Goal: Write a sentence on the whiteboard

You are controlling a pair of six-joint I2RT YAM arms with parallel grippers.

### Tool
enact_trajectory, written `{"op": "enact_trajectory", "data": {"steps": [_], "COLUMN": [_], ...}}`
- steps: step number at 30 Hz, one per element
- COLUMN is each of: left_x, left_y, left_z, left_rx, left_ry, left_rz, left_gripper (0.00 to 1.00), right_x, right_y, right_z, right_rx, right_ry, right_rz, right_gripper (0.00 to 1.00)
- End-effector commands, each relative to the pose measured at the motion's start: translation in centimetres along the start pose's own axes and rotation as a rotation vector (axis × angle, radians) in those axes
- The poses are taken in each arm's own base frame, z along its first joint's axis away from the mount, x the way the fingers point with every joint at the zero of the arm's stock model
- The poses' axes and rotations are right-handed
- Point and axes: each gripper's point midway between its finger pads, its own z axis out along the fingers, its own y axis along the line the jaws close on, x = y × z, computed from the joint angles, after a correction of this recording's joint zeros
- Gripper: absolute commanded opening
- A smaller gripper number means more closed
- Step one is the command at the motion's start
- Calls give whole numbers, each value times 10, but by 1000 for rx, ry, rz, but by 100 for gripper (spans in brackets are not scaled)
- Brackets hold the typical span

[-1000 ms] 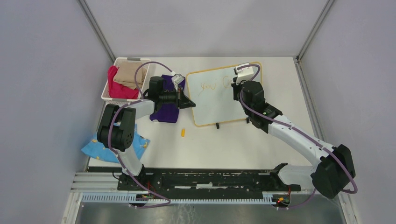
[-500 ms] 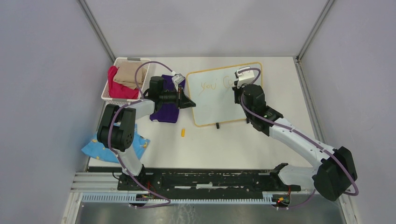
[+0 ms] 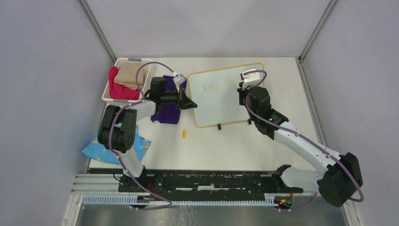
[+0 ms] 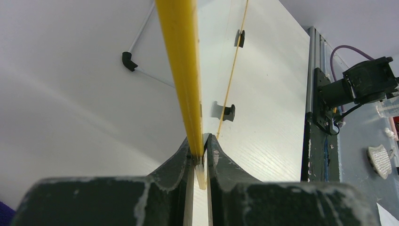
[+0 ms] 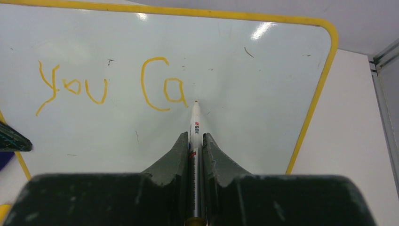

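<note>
The whiteboard (image 3: pixel 216 106) lay toward the 12 o'clock side of the table (image 3: pixel 235 146). The left gripper (image 4: pixel 201 141) was clamped on its 9 o'clock edge. The right gripper (image 5: pixel 195 136) pinched a marker (image 5: pixel 195 121), whose tip sat just at 3 o'clock of the sentence (image 5: pixel 108 87), which so far read "you Ca"

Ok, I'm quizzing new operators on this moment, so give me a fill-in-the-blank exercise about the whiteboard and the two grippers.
1. The left gripper is shut on the whiteboard's ____ frame.
2. The right gripper holds a marker whose tip stands just right of the letter ____.
3. The only complete word of the sentence is ____.

Missing words: yellow; a; you.
</note>
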Motion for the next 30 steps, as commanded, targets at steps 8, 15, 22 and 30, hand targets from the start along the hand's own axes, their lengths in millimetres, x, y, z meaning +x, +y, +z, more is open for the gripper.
{"op": "enact_trajectory", "data": {"steps": [8,15,22,30], "left_x": [6,6,6,6], "left_y": [22,22,22,22], "left_z": [0,0,1,0], "left_rx": [-113,-113,-113,-116], "left_ry": [25,25,27,27], "left_rz": [87,87,86,89], "left_gripper": [2,2,2,2], "right_x": [-61,-51,-32,-12], "right_y": [1,2,1,0], "right_z": [5,9,10,13], "right_rx": [-3,-4,0,-3], "right_ry": [-131,-107,-71,-34], "right_rz": [72,64,59,52], "right_gripper": [0,0,0,0]}}
